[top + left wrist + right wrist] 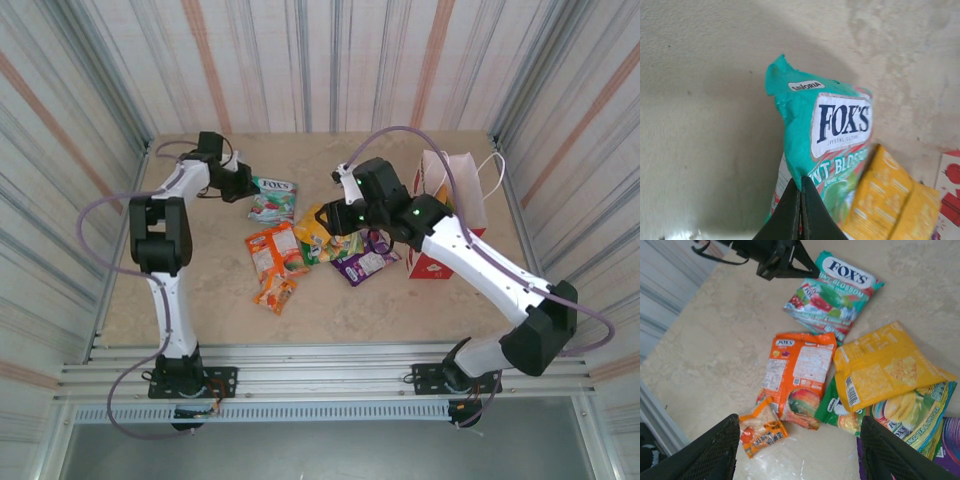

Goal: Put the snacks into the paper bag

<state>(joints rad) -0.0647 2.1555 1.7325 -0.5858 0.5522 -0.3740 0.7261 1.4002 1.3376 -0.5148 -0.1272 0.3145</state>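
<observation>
Left gripper (800, 200): jaws pressed together, w/ the thin edge of the flat glossy green-and-red FOX'S packet (840, 130) pinched at the tips. That pkt rises tilted away from the tips, its far corner crumpled. It sits toward the back left of the beige stone-look tabletop (200, 290).

Right gripper (800, 417): jaws spread wide, nothing btwn them, hovering over the loose pile w/o touching it. Below it and to the left lies the large orange FOX'S packet (797, 375), w/ a small orange snack packet (760, 432) touching its lower left corner. Just to the right is a yellow packet (880, 365), touching the orange one's edge and lying on top of a green banana-print packet (905, 412). A purple packet (950, 440) shows at the frame's edge.

Upright paper gift bag, red lower half, white top, white cord handles (468, 200): stands back right on the table, partly behind the right arm, apart from both grippers. The purple pkt lies near its base.
</observation>
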